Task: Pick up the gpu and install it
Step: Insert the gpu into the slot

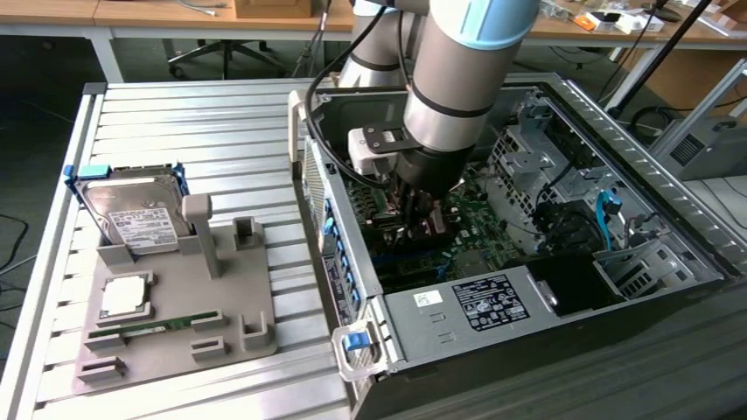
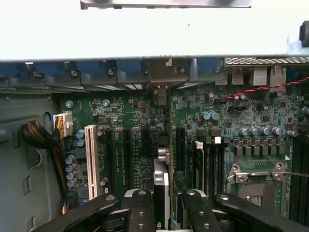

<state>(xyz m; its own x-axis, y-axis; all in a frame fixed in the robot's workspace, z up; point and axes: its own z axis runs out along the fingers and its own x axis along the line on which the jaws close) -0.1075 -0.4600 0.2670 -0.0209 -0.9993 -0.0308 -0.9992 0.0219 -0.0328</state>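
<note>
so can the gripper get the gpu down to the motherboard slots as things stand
Probably yes: the case lies open, the gripper is inside it, closed on the gpu edge-on just above the motherboard, and nothing visibly sits between card and slots.

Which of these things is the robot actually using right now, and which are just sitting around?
In use:
- gpu, held edge-on in the end effector
- motherboard, right below it
- computer case, lying open

Just sitting around:
- hard drive, standing in the grey holder
- green memory stick, lying in that holder
- slatted table
</note>
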